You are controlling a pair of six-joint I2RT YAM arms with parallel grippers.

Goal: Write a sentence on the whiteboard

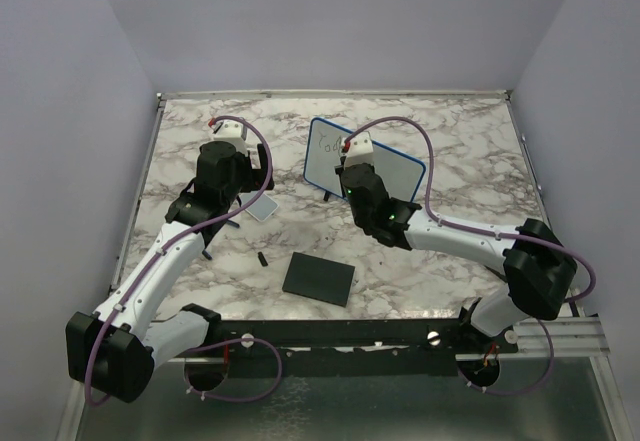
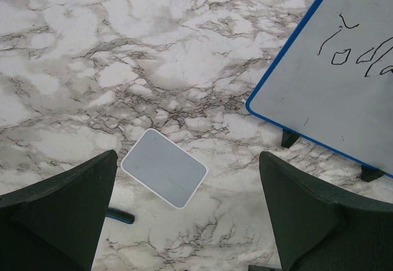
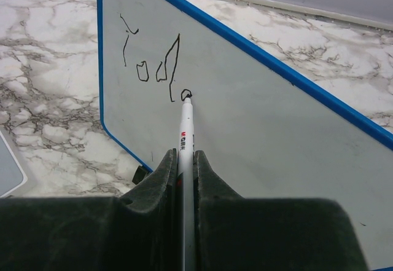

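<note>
The whiteboard [image 1: 400,173] stands propped on its small black feet at the back middle of the marble table, blue-rimmed. It also shows in the right wrist view [image 3: 264,136] and at the right of the left wrist view [image 2: 331,105]. The sentence [image 3: 150,65] is a few dark handwritten letters near the board's upper left corner. My right gripper [image 3: 183,154] is shut on a white marker [image 3: 185,133], whose tip touches the board at a small loop. My left gripper [image 2: 187,156] hangs open above the table left of the board, holding nothing.
A small pale grey-edged tile [image 2: 164,168] lies flat under the left gripper. A black square pad [image 1: 319,278] lies nearer the front, with a small black cap [image 1: 262,259] beside it. A dark blue stick [image 2: 120,216] lies by the left finger. Walls enclose the table.
</note>
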